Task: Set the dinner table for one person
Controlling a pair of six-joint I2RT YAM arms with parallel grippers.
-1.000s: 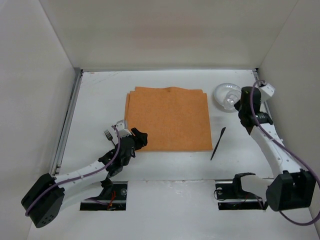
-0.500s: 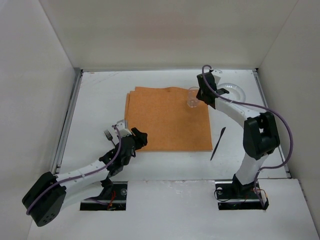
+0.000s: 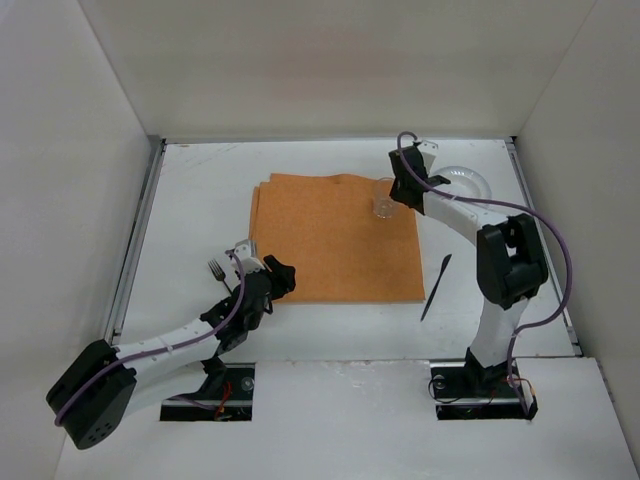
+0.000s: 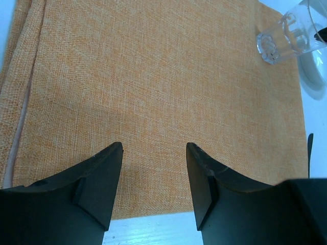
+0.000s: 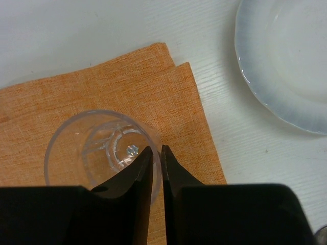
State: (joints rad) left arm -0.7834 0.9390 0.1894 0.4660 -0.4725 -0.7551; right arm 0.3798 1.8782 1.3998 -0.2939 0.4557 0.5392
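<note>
An orange cloth placemat (image 3: pixel 335 238) lies in the middle of the white dinner table (image 3: pixel 200 200). My right gripper (image 3: pixel 392 198) is shut on the rim of a clear glass (image 3: pixel 384 203), one finger inside and one outside (image 5: pixel 156 158), over the mat's far right corner (image 5: pixel 102 87). The glass (image 4: pixel 286 33) also shows in the left wrist view. A white plate (image 3: pixel 462 181) lies right of the mat, also seen in the right wrist view (image 5: pixel 286 61). My left gripper (image 3: pixel 280 272) is open and empty at the mat's near left edge (image 4: pixel 153 153).
A fork (image 3: pixel 216 270) lies left of my left gripper. A black knife (image 3: pixel 436 286) lies on the table right of the mat. Metal rails (image 3: pixel 135 240) run along the side edges. White walls enclose the table.
My right gripper has carried the glass from over the plate leftward to the mat's far right corner. The left arm has stayed nearly still.
</note>
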